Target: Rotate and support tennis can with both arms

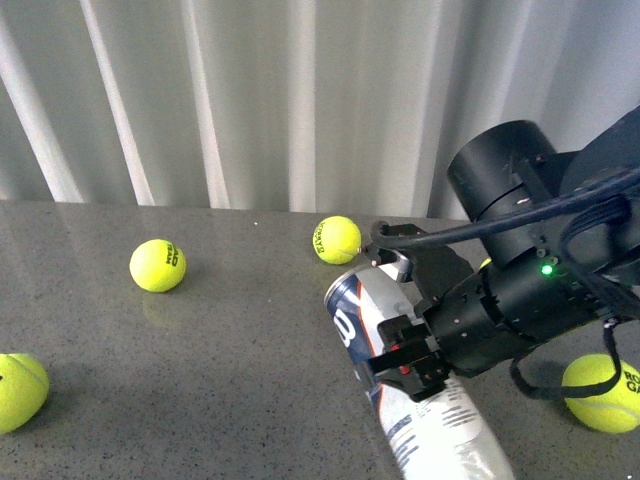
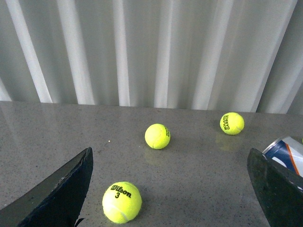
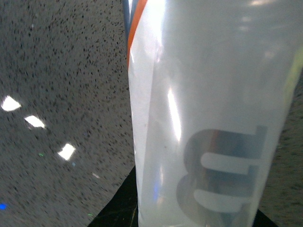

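The tennis can (image 1: 415, 400) lies tilted on the grey table, its white and navy label with an orange stripe showing. My right gripper (image 1: 405, 360) is shut on the tennis can around its middle. In the right wrist view the can (image 3: 208, 113) fills the picture between the black fingers (image 3: 118, 208). My left gripper (image 2: 173, 189) is open and empty above the table, with its fingers (image 2: 57, 191) wide apart. The can's end (image 2: 286, 151) shows at the edge of the left wrist view, beside one finger.
Yellow tennis balls lie on the table: one (image 1: 158, 265) at mid left, one (image 1: 337, 240) behind the can, one (image 1: 15, 390) at the left edge, one (image 1: 600, 392) under the right arm. A Wilson 3 ball (image 2: 122, 202) lies between the left fingers. White curtain (image 1: 280, 100) behind.
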Controlling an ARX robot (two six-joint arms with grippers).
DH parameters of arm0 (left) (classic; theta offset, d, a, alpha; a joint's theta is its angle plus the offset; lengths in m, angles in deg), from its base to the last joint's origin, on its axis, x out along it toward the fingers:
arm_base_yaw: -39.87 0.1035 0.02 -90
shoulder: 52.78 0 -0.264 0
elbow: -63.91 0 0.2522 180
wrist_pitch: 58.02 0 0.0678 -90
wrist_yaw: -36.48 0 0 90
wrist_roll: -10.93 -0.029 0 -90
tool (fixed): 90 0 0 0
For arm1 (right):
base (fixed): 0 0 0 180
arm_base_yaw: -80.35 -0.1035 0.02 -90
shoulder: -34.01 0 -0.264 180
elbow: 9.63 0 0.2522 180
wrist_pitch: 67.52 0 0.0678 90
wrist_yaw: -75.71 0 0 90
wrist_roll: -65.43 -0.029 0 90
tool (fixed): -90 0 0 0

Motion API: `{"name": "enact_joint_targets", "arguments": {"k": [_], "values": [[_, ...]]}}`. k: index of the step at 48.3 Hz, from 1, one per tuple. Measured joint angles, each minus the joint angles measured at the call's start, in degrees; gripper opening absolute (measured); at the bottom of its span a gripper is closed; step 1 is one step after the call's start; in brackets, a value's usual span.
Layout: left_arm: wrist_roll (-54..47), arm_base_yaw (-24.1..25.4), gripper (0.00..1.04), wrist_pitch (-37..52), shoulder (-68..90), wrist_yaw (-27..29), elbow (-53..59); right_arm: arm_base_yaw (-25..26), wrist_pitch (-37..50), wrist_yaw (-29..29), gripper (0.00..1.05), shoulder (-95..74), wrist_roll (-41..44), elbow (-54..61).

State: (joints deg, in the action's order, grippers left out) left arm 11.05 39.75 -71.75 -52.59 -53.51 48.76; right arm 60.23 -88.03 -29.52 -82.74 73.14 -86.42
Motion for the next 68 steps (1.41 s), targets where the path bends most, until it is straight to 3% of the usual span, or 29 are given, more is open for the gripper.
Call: {"name": "enact_joint_targets", "arguments": {"k": [8,19,26,38,51,63,68], "values": [[0.0,0.0,0.98,0.0,0.0,0.0,0.0,1.0,-2.6,-2.9,0.18,4.9,20.6,1.0],[0.0,0.0,0.98,0.0,0.0,0.0,0.0,-0.2,-4.7,-7.0,0.11,7.2,41.3,1.9],[0.0,0.0,0.98,0.0,0.0,0.0,0.0,-1.7,-4.0,-4.7,0.08,5.9,51.2,2.1],[0.0,0.0,0.98,0.0,0.0,0.0,0.0,-2.9,-2.1,-2.0,0.06,-0.7,63.8,1.1],[0.0,0.0,0.98,0.0,0.0,0.0,0.0,-3.0,-1.1,-1.4,0.06,-3.5,64.2,-2.9],[0.0,0.0,0.98,0.0,0.0,0.0,0.0,-2.8,-2.6,-3.8,0.39,-3.8,60.2,-3.8],[0.0,0.0,0.98,0.0,0.0,0.0,0.0,-2.7,-1.0,-3.8,0.59,-3.8,59.0,-3.5]]}}
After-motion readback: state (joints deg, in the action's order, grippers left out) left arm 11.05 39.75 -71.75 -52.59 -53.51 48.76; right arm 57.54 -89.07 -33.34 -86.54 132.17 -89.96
